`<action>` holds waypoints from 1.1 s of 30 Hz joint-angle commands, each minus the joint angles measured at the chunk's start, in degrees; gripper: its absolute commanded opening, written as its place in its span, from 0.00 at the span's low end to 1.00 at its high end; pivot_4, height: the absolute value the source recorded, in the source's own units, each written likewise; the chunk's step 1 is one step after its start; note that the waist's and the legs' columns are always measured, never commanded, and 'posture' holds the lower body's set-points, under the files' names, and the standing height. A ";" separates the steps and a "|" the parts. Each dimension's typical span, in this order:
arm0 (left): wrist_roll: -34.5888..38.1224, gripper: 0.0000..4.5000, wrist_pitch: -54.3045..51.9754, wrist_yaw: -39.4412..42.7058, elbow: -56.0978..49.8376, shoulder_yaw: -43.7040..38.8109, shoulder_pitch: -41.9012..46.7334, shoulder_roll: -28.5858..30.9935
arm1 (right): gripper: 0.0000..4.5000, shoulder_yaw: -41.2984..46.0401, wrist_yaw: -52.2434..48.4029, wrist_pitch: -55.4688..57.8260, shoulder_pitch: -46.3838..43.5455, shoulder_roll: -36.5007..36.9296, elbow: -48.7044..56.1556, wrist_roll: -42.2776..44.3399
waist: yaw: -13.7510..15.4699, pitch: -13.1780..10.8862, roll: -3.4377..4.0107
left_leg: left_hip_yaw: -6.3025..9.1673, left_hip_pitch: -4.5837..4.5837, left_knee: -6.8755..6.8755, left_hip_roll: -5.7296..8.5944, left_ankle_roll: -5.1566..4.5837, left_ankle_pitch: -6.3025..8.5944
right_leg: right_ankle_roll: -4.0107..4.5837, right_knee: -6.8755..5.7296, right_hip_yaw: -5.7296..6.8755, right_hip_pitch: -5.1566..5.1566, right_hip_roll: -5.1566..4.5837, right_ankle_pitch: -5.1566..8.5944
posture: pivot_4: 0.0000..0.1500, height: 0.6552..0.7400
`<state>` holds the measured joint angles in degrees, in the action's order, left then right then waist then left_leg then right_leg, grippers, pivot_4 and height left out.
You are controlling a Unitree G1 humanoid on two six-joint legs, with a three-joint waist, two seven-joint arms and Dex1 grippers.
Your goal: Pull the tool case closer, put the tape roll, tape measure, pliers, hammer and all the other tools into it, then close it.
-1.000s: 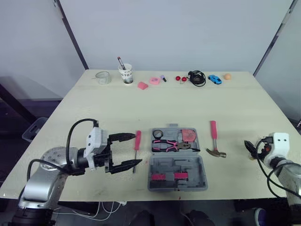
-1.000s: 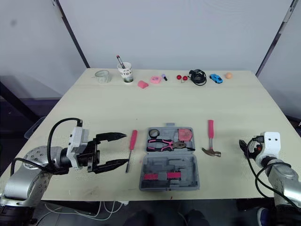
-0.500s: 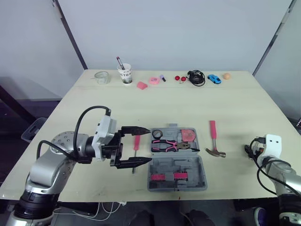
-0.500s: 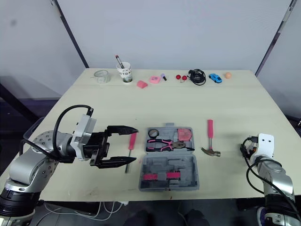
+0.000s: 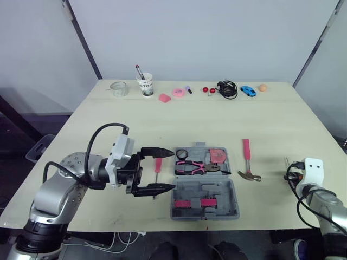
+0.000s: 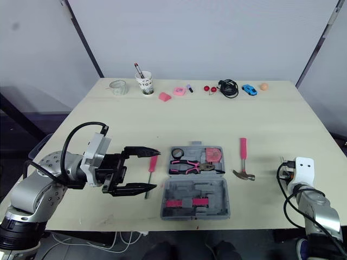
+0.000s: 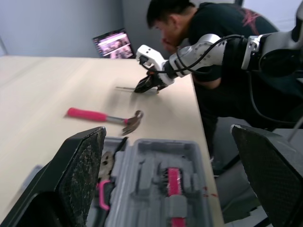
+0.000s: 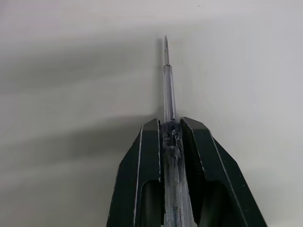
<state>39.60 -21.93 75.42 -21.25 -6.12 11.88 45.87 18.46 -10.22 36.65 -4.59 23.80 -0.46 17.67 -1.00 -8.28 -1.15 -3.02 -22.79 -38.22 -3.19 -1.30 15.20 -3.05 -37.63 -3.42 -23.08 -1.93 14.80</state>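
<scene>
**Left gripper [image 5: 172,170] has swung in beside the tool case [image 5: 215,190]**

Over the last second the left arm has moved across the table [image 5: 162,124] toward the case, so its claw now hangs at the case's left edge. The right arm has come down a little toward the tabletop.

The left claw is spread wide. From above, the pink-handled screwdriver [image 5: 158,164] lies in the gap between its two black fingers. Neither finger touches the screwdriver.

The case lies open and flat near the front edge, lid half away from the robot. The pliers [image 5: 191,166] rest in the lid half, with a small dark round piece and a pink piece next to them. The hammer [image 5: 248,162] lies on the table just right of the case and apart from it, with its pink handle pointing away from the robot.

The right gripper [image 8: 169,122] is pressed together on a thin metal shaft [image 8: 166,80], which sticks out past its fingertips, low over the tabletop.

Along the far edge stand a clear glass cup, a paper cup [image 5: 145,85], a black cable [image 5: 226,89] and a blue toy car [image 5: 248,91]. In the left wrist view a person [image 7: 227,23] in a black shirt sits beyond the table.
</scene>
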 commanded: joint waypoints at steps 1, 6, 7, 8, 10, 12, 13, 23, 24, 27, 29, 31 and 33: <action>0.91 1.00 1.19 1.29 -1.94 -0.29 -0.06 0.38 | 0.02 -0.45 1.06 5.26 3.55 -1.99 11.42 2.05 | -0.05 0.00 -0.01 | 0.02 0.02 0.00 0.00 0.00 0.00 | 0.08 -0.02 -0.01 0.00 0.01 0.05 | 1.00 1.00; 1.01 1.00 1.24 1.76 -2.25 0.16 -0.01 0.00 | 0.02 -1.23 3.75 9.20 6.86 -6.94 17.81 2.86 | 0.02 0.00 -0.01 | 0.12 0.01 0.00 -0.01 0.00 0.00 | 0.10 -0.01 0.00 0.00 0.01 0.06 | 1.00 1.00; 0.98 1.00 1.32 1.83 -2.32 0.27 -0.01 -0.11 | 0.02 -1.56 4.16 9.45 7.37 -7.83 18.47 2.69 | 0.01 0.00 0.00 | 0.13 0.01 0.00 -0.01 0.00 0.00 | 0.11 0.00 0.00 0.00 0.01 0.06 | 1.00 1.00; 1.02 1.00 1.27 1.94 -2.44 0.36 -0.04 -0.14 | 0.02 -2.05 4.68 9.49 8.06 -8.88 19.04 2.42 | 0.01 0.00 0.00 | 0.13 0.01 0.00 -0.01 0.00 0.00 | 0.12 0.00 0.00 -0.01 0.01 0.07 | 1.00 1.00; 1.10 1.00 1.18 2.09 -2.57 0.36 -0.09 -0.16 | 0.02 -2.53 5.74 9.74 9.03 -10.69 20.05 2.16 | 0.01 0.00 0.00 | 0.14 0.01 0.00 -0.01 0.00 0.00 | 0.13 0.01 -0.02 -0.01 0.00 0.07 | 1.00 1.00; 1.14 1.00 1.15 2.24 -2.55 0.28 -0.13 -0.06 | 0.02 -3.05 6.53 10.02 10.14 -11.99 21.46 1.89 | 0.00 0.00 -0.01 | 0.15 0.01 0.00 -0.01 0.00 0.00 | 0.13 0.01 -0.01 -0.01 0.00 0.08 | 1.00 1.00; 1.12 1.00 1.17 2.30 -2.48 0.26 -0.13 -0.01 | 0.02 -3.13 6.87 10.33 10.60 -12.50 22.07 1.90 | 0.00 0.00 -0.01 | 0.16 0.01 0.00 -0.01 0.00 0.00 | 0.13 0.01 -0.01 -0.01 -0.01 0.08 | 1.00 1.00; 0.83 1.00 1.71 2.57 -2.10 0.25 -0.51 0.00 | 0.02 -4.17 7.32 10.47 12.57 -13.33 23.62 0.82 | 0.00 0.00 -0.01 | 0.20 0.01 0.00 -0.02 0.00 0.00 | 0.14 0.01 0.00 -0.01 -0.01 0.09 | 1.00 1.00; 0.76 1.00 1.85 2.54 -2.04 0.27 -0.55 -0.07 | 0.02 -4.22 7.16 10.43 12.67 -13.27 23.54 0.79 | 0.00 0.00 -0.01 | 0.20 0.01 0.00 -0.02 0.00 0.00 | 0.14 0.01 0.01 -0.01 -0.01 0.09 | 1.00 1.00; 0.65 1.00 2.15 2.47 -1.94 0.28 -0.64 -0.18 | 0.30 -4.07 6.59 10.46 12.84 -13.04 23.54 0.79 | 0.00 0.00 -0.02 | 0.20 0.01 0.00 -0.02 0.00 0.00 | 0.14 0.01 0.00 -0.01 -0.01 0.09 | 1.00 1.00; 0.61 1.00 2.39 2.57 -1.83 0.20 -0.88 -0.18 | 0.53 -3.65 6.10 10.90 12.83 -12.80 24.16 1.26 | 0.05 0.00 -0.02 | 0.20 0.01 0.00 -0.02 0.00 0.00 | 0.14 0.02 0.00 -0.01 -0.01 0.09 | 1.00 1.00; 0.57 1.00 2.63 2.68 -1.67 0.02 -1.35 -0.12 | 0.75 -2.74 5.54 10.87 12.84 -12.59 24.92 1.91 | 0.12 0.01 -0.02 | 0.20 0.01 0.00 -0.02 0.00 0.00 | 0.14 0.03 0.00 -0.01 -0.02 0.09 | 1.00 1.00; 0.37 1.00 3.12 2.74 -1.13 -0.42 -2.06 -0.13 | 0.96 -2.32 5.08 10.27 13.47 -11.38 25.95 1.36 | 0.12 0.00 -0.02 | 0.20 0.00 0.00 -0.01 0.00 0.00 | 0.13 0.04 0.00 -0.01 -0.03 0.09 | 1.00 1.00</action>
<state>39.81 -20.21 77.80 -21.85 -5.63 10.37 45.65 14.16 -4.83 47.32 8.01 11.00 22.90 19.19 -0.87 -8.28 -1.17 -2.82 -22.79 -38.22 -3.20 -1.30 15.21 -2.92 -37.58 -3.43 -23.09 -1.96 14.89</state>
